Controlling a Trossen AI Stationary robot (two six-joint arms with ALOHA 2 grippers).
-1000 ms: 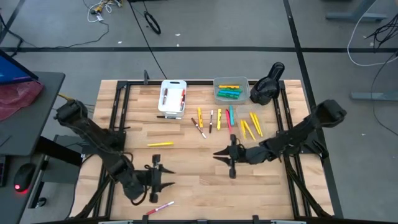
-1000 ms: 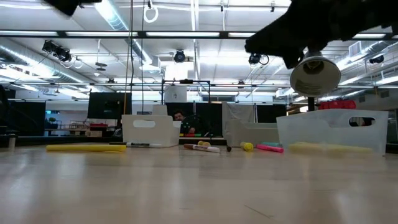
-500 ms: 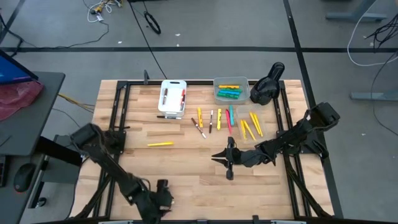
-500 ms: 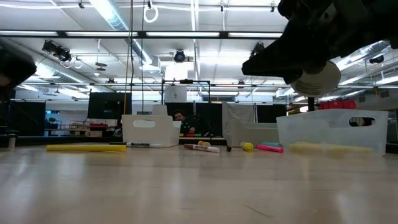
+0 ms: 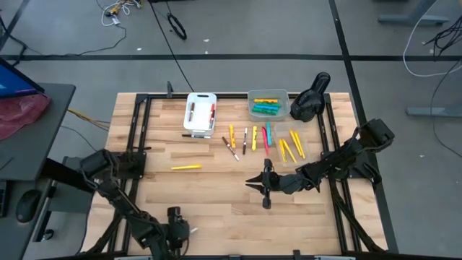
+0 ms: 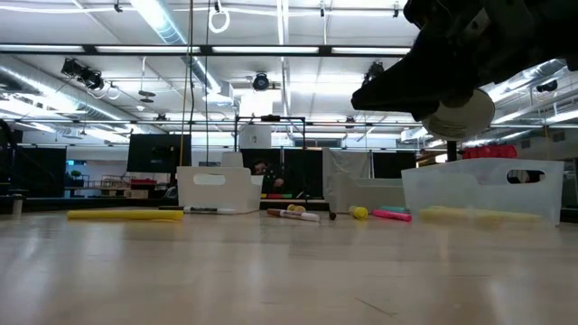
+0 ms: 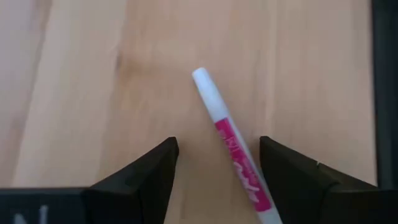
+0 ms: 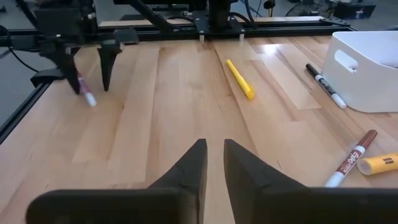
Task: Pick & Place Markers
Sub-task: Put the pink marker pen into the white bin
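Straddling pink-and-white marker (image 7: 233, 146), your left gripper (image 7: 217, 171) sits at near table (image 5: 216, 206) edge, fingers (image 7: 146, 174) spread wide, marker flat on wood between them, not gripped. Your right gripper (image 8: 214, 165) hovers mid-table, fingers nearly together, holding nothing. Yellow marker (image 5: 186, 167) lies alone left of centre; other markers (image 5: 263, 137) cluster near white bin (image 5: 201, 113).

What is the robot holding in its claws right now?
Nothing yet. The left gripper is open around a pink and white marker lying on the table, without squeezing it. The right gripper is nearly shut and empty.
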